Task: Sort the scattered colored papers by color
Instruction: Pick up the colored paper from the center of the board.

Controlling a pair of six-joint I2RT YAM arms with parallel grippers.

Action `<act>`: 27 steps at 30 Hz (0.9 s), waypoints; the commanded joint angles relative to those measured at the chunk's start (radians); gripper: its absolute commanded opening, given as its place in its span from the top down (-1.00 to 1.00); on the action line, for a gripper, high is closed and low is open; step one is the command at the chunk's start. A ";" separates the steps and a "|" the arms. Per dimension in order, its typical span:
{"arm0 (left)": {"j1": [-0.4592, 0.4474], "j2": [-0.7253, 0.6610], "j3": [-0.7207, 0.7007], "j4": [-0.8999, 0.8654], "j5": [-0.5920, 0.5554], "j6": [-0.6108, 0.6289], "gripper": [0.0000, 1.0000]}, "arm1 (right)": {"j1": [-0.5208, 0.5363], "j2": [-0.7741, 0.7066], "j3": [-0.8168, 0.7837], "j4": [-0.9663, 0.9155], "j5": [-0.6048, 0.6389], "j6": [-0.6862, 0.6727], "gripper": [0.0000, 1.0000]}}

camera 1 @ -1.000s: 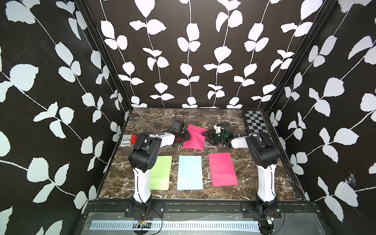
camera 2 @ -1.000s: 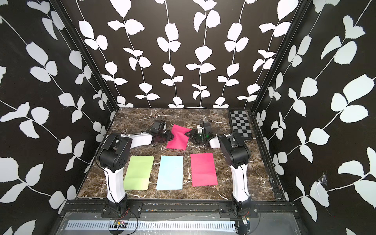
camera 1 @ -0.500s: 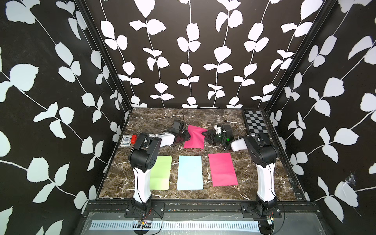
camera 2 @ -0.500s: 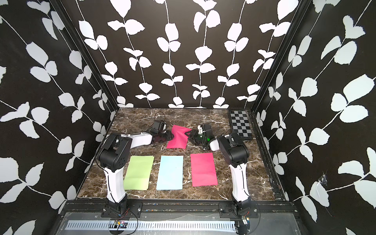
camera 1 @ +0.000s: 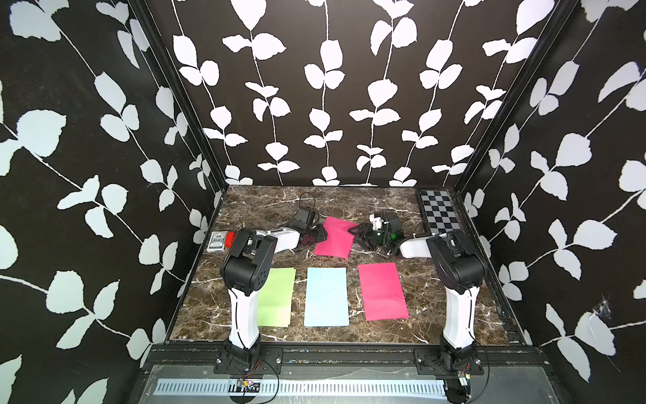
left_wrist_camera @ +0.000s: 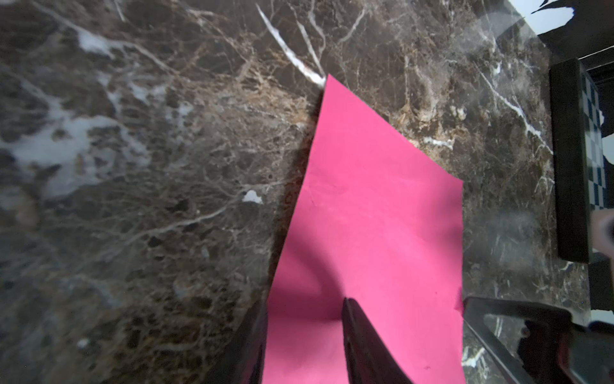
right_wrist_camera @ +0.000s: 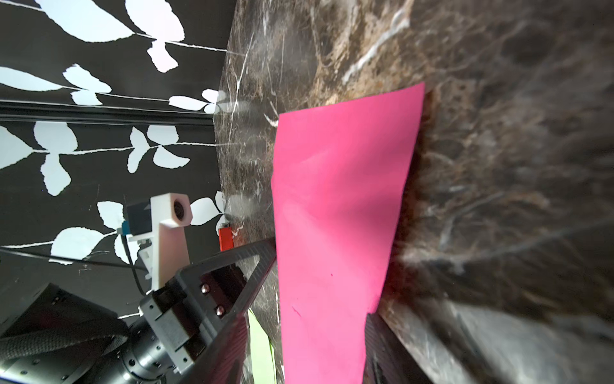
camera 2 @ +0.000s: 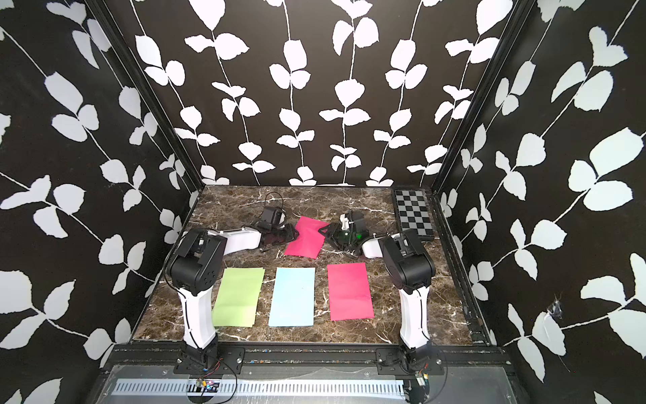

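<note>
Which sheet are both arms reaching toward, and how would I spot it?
On the marble table, look behind the neat front row: green sheet, blue sheet, pink sheet. A second pink sheet sits midway back, between the two arms' fingers. Unlike the row, it is crooked and alone.

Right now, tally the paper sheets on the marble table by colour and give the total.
Light green rectangular paper sheets: 1
Light blue rectangular paper sheets: 1
Magenta pink rectangular paper sheets: 2, front row and behind it
Total: 4 showing; sheets stacked beneath would be hidden.
</note>
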 commanded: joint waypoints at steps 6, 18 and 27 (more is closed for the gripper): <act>0.007 0.018 -0.026 -0.026 0.006 -0.012 0.19 | -0.007 -0.060 -0.062 -0.062 0.022 -0.038 -0.14; 0.007 0.021 -0.023 -0.022 0.014 -0.016 0.19 | -0.017 -0.044 -0.029 -0.162 0.033 -0.085 -0.14; 0.007 0.022 -0.021 -0.021 0.018 -0.016 0.20 | -0.020 0.030 0.027 -0.163 0.025 -0.065 -0.14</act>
